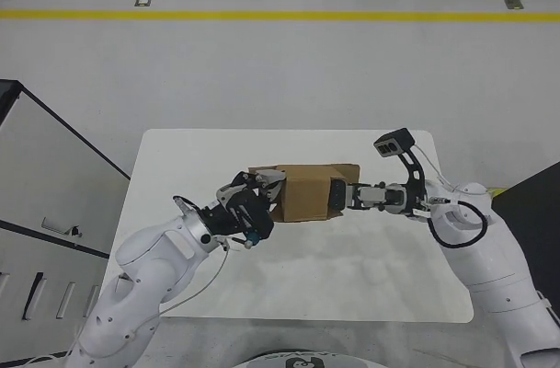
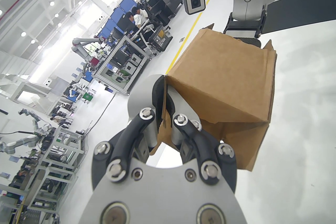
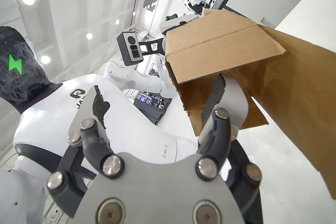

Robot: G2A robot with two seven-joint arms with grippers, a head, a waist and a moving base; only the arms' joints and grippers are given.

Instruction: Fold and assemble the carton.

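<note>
**Left fingers** (image 2: 147, 97): closed together on the edge of an end flap of the brown corrugated-cardboard carton (image 2: 223, 72), with one pad on each face of the flap. A second flap stands open just beside the clamped one. Beyond these fingers the carton's body extends away as a squared tube.

**Right fingers** (image 3: 233, 101): spread wide apart and gripping nothing. One finger lies against the carton's (image 3: 210, 51) opposite open end, its tip hidden behind a folded-out end flap. The other finger stands well clear of the cardboard.

**Top view:** the carton (image 1: 302, 191) lies between the two sets of fingers. The left fingers (image 1: 258, 195) touch one end and the right fingers (image 1: 339, 196) meet the other.

**Support:** below the fingers and the carton lies the white rectangular counter (image 1: 381, 276). The carton is held clear of it.

**Background:** far beyond the fingers, past the counter's far edge, a yellow line (image 1: 280, 15) crosses the pale floor.
</note>
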